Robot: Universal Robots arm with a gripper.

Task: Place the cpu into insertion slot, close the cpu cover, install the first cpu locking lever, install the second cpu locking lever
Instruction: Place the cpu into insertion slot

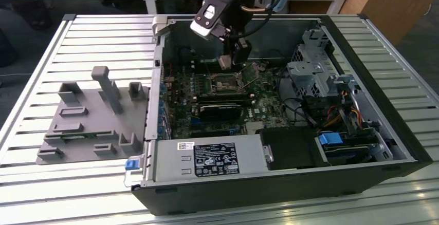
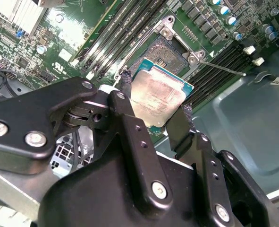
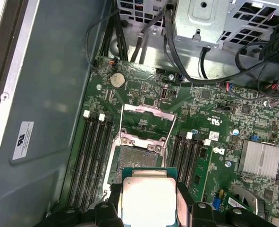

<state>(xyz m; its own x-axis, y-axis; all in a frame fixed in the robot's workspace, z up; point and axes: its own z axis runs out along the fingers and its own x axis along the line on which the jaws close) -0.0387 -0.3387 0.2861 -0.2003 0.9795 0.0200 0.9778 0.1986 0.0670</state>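
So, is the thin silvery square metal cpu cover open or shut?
Open: the cpu cover stands hinged back off the bare socket, while the gripper holds the silver-tan square cpu.

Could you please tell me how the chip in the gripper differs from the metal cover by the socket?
The chip is a solid plate with a dull silvery top; the cover is a thin frame with an open window. The chip is clamped in the gripper, not yet seated; the cover sits hinged on the board, swung open, leaving the socket bare. Both are squarish and silvery.
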